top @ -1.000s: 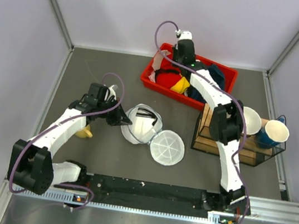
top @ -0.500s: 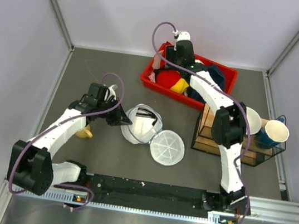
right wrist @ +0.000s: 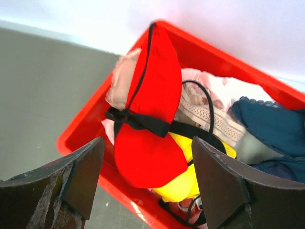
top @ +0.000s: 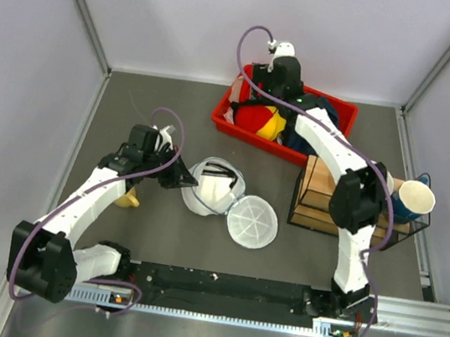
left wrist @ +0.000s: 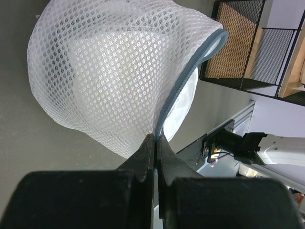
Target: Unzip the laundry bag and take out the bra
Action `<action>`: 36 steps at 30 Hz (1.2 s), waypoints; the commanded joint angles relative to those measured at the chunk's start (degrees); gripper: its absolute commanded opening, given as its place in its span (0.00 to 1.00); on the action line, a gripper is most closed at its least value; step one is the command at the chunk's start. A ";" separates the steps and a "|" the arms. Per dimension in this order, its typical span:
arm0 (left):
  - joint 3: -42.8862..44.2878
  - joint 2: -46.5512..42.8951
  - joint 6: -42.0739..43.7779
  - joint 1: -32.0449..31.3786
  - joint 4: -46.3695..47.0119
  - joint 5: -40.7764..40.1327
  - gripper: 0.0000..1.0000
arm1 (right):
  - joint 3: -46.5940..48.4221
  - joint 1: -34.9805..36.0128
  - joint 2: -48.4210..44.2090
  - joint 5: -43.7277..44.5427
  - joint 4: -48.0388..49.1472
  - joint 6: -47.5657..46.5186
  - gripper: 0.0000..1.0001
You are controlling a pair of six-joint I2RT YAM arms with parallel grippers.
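The left hand [left wrist: 155,139] is pinched tight on the grey zip edge of the white net bag [left wrist: 109,81], which lies open on the grey tabletop [top: 132,112] with its two round halves side by side. The right hand [right wrist: 150,181] has its fingers [right wrist: 81,176] wide apart over the red bin [right wrist: 78,131] and seems to hang just above the clothes without touching them. The bra [right wrist: 152,143] lies in that bin, red cups up, on a yellow cloth [right wrist: 190,183] and beside a blue cloth [right wrist: 271,124].
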 commanded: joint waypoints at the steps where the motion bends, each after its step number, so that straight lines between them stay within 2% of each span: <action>1: -0.38 -2.17 1.21 -0.26 0.80 -0.02 0.00 | -1.34 1.68 -11.29 -1.29 1.90 0.96 0.75; 7: -0.03 -2.43 2.35 -0.26 0.36 -0.54 0.00 | -9.94 4.84 -22.27 -3.31 1.11 1.31 0.76; 13: -0.47 -2.26 3.41 -0.26 -0.26 -1.42 0.00 | -28.74 9.59 -35.79 -2.78 1.99 4.02 0.75; 17: -0.91 -2.17 3.58 -0.26 -0.43 -3.09 0.00 | -42.08 13.81 -41.53 -2.52 2.51 7.98 0.75; 21: -0.65 -1.64 4.37 -0.17 -0.87 -6.17 0.00 | -48.36 18.46 -41.54 -1.73 2.87 11.15 0.75; 23: -0.21 -1.03 4.81 -0.08 -1.14 -6.61 0.00 | -49.94 18.56 -40.49 -1.47 2.78 12.47 0.75; 34: 0.32 -0.06 4.90 0.09 -1.23 -7.31 0.00 | -48.54 19.79 -28.36 -1.65 4.36 12.99 0.76; 36: 0.41 0.11 4.81 0.18 -1.14 -7.14 0.00 | -48.71 19.79 -27.30 -0.59 5.50 13.35 0.70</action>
